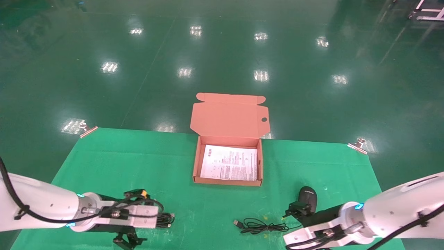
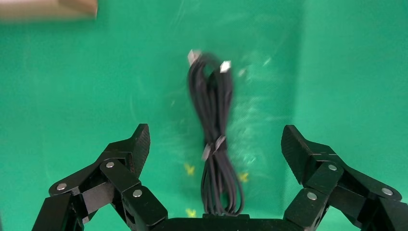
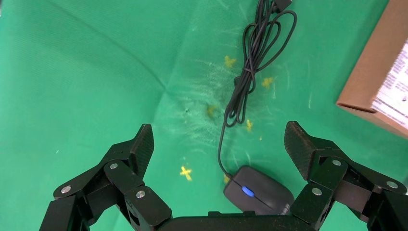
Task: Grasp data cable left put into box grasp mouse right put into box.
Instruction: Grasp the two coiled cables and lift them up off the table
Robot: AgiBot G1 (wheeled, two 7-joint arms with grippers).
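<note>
**Both tools spread above their targets, box open at the far edge**

Head view: the box (image 1: 228,163) sits open near the far edge of the green worktop (image 1: 104,163), lid raised toward the floor, a white printed sheet (image 1: 229,162) lining its bottom. Bare cloth lies between the box and both arms. The left tool (image 1: 127,240) hangs at the near left edge, partly cut off by the frame; the data cable (image 1: 165,219) shows only as a short bundle beside the wrist, the rest hidden under the arm. The right tool (image 1: 298,209) is low at the near right, largely hidden by its own wrist, and touches or overlaps the mouse (image 1: 308,198); which, I cannot tell. The mouse cord (image 1: 262,226) lies in loose loops toward the centre.

Left wrist view: the left tool (image 2: 215,147) has its fingers (image 2: 134,149) spread wide, with the data cable (image 2: 215,134) lying lengthwise between them on the cloth, touching neither. Its plug ends are blurred. A corner of the box (image 2: 48,8) is just visible.

Right wrist view: the right tool (image 3: 219,144) is spread wide too. The mouse (image 3: 258,191), blue dot up, lies between the fingers near the palm, its rear hidden by the tool body. The mouse cord (image 3: 250,72) runs away in a tied loop. One wall of the box (image 3: 373,77) cuts the frame edge.
</note>
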